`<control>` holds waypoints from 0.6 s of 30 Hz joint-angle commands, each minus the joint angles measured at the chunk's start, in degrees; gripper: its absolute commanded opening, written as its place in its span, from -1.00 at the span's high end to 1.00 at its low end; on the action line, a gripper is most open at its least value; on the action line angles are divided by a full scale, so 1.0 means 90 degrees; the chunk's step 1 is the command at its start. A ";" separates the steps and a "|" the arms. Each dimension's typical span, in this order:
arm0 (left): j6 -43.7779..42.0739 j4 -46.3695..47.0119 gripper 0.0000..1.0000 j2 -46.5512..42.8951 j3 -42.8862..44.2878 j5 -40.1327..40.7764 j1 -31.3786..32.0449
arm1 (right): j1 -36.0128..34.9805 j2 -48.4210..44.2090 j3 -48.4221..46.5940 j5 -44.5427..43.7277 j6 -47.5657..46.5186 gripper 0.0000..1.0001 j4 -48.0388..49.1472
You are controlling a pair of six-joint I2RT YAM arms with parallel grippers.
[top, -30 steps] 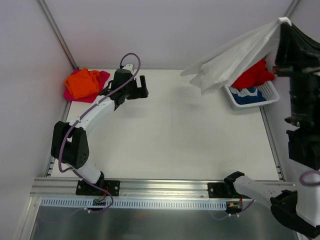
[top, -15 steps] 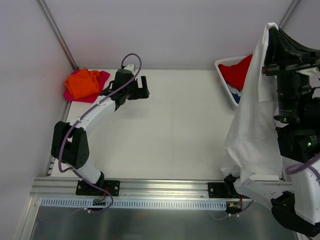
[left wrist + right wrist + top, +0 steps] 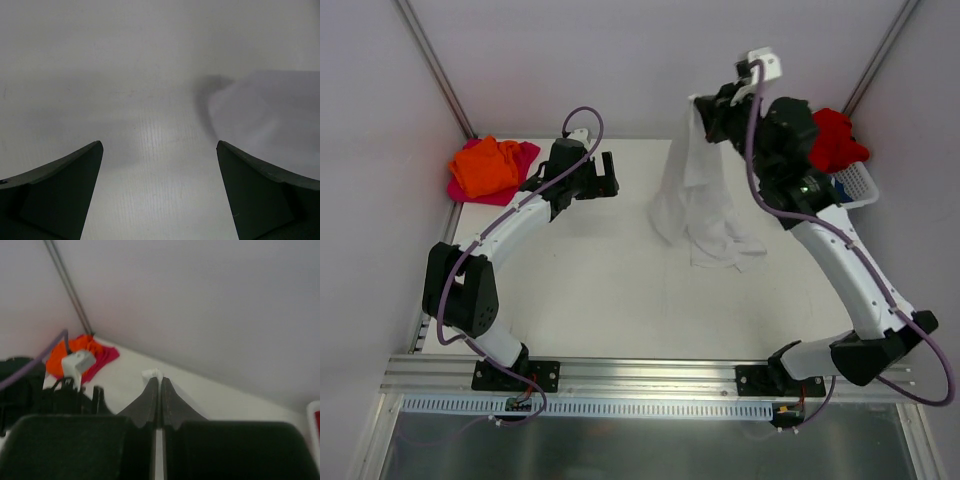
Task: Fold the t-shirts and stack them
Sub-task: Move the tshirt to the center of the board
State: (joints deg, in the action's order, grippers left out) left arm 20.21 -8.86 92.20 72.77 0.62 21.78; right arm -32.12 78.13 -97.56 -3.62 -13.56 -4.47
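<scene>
- The surface [image 3: 620, 300] carried the bunched lower end of the white t-shirt [image 3: 695, 195], which hung over its far middle. I judged that lowering the shirt from there could drop it in a crumpled heap, since it hung from one point only.
- The basket [image 3: 858, 188] with the red t-shirt [image 3: 832, 135] sat at the far right, close beside the right arm. A careless swing could knock it.
- The orange t-shirt [image 3: 488, 165] and the magenta-pink t-shirt [image 3: 527, 153] lay in the far left corner, out of harm's way for now.
- The right pincer [image 3: 159, 384] was clamped on the white t-shirt's top. My wrist view showed only a small tuft above the fingertips, so a thin bite might slip.
- The left pincer [image 3: 609, 173] stood wide apart, holding nothing, well clear of the shirt. Reaching for the dangling cloth, it could miss or catch two layers.
</scene>
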 commanded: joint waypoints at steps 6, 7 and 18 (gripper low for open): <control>-0.0048 0.0106 -0.98 -0.0255 -0.0010 0.0273 0.0041 | -0.0923 0.0049 0.1171 0.0645 0.1105 0.98 0.0273; -0.0038 0.0096 -0.98 -0.0206 0.0000 0.0234 0.0041 | -0.0933 0.0098 0.1162 0.0694 0.1165 0.77 0.0127; 0.0011 0.0106 -0.98 -0.0069 0.0020 0.0136 0.0051 | -0.0817 0.0157 0.0996 0.0197 0.0872 -0.04 -0.0353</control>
State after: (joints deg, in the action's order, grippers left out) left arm 20.18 -8.86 92.23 72.75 1.93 21.78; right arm -40.51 81.25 -85.91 0.01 -5.17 -8.25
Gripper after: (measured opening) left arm 0.991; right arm 0.516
